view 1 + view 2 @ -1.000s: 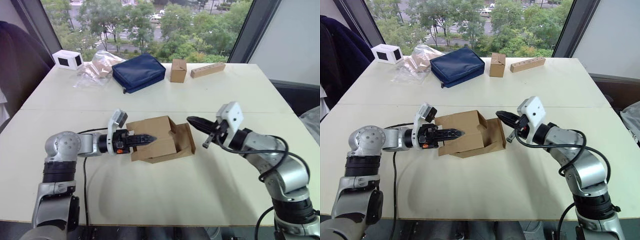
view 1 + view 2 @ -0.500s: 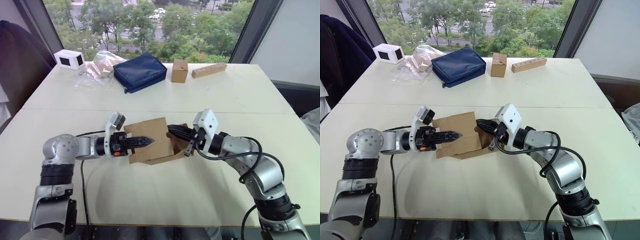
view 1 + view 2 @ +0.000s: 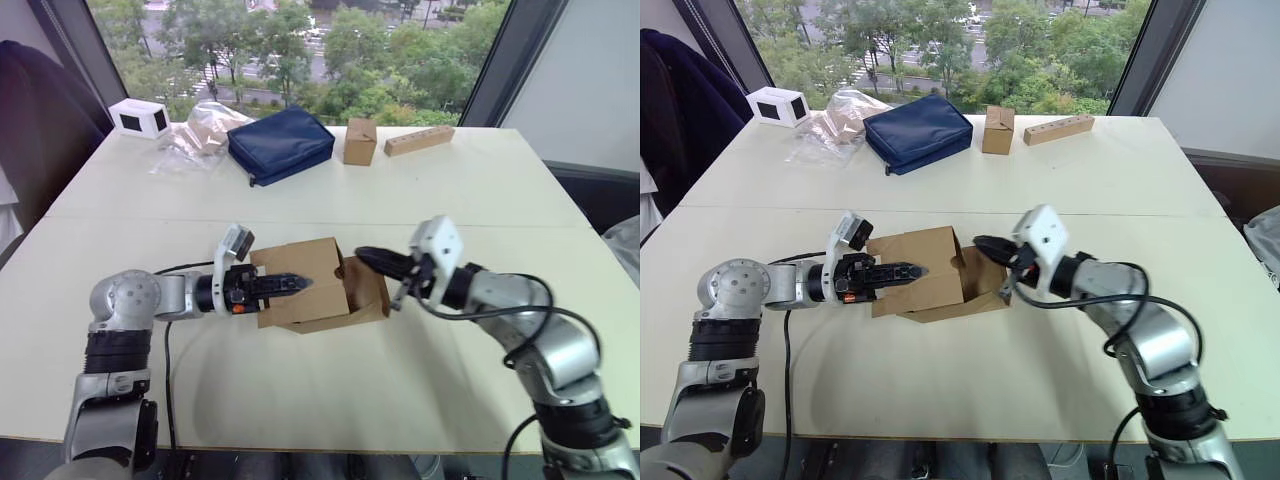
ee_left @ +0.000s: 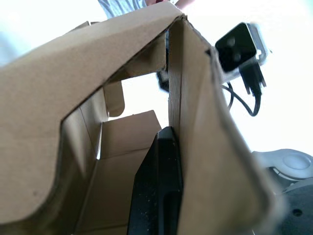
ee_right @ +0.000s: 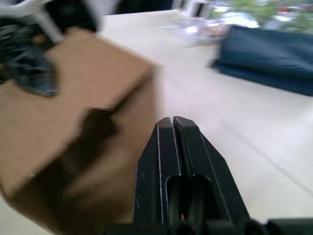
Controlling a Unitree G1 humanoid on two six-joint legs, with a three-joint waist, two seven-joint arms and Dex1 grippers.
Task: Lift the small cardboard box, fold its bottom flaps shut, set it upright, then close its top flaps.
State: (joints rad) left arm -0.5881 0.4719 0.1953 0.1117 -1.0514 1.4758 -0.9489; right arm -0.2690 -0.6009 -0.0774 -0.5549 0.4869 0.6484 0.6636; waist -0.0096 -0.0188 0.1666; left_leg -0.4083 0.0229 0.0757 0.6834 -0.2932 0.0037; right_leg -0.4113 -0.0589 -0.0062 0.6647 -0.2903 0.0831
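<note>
The small cardboard box is held on its side above the middle of the table, its open ends facing left and right. My left gripper reaches in from the left and is shut on the box's top wall; in the left wrist view one black finger lies inside against the cardboard. My right gripper is shut with nothing in it, its tip at the folded-in flap on the box's right end. The right wrist view has the closed fingers beside the box.
Along the far edge stand a white box, a clear plastic bag, a navy pouch, a narrower brown box and a tan block with holes. A black cable hangs off the near edge.
My right gripper pushed left against the box's right-end flaps, then drew back a little to the right. The flaps now lie folded closer to the box. The left gripper kept its hold.
</note>
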